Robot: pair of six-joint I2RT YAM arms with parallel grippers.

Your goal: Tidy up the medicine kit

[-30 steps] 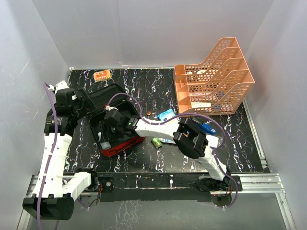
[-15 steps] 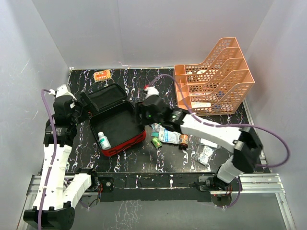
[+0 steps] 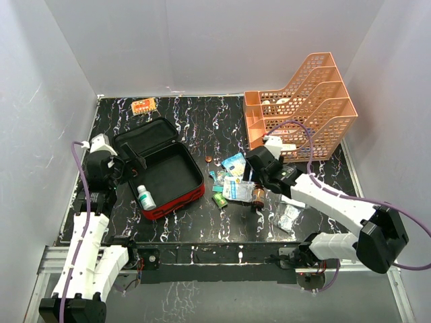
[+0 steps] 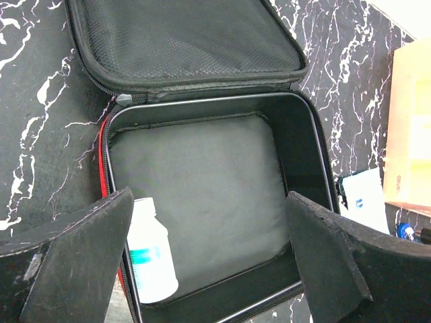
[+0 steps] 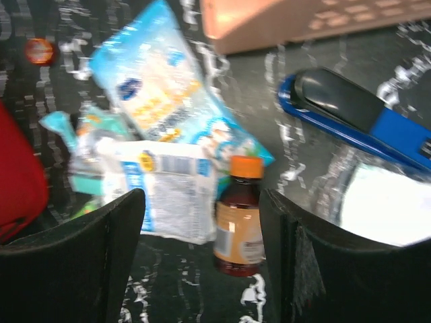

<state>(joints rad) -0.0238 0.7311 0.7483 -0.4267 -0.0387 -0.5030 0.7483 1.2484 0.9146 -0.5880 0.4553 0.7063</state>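
Observation:
The red medicine kit lies open on the left of the table, its lid folded back. A white bottle with a teal label lies in its near left corner. In the left wrist view the kit's black lining and the bottle show between the fingers. My left gripper is open and empty at the kit's left rim. My right gripper is open and empty, low over a pile of packets. A brown bottle with an orange cap lies between its fingers, untouched.
An orange tiered tray stands at the back right. A blue stapler-like item, a foil pouch, a small green box and blue packets lie around the right gripper. An orange packet lies at the back left.
My right arm has pulled out of the kit and swung right over the pile of packets. The white bottle stays in the kit. My left gripper has shifted slightly at the kit's left side.

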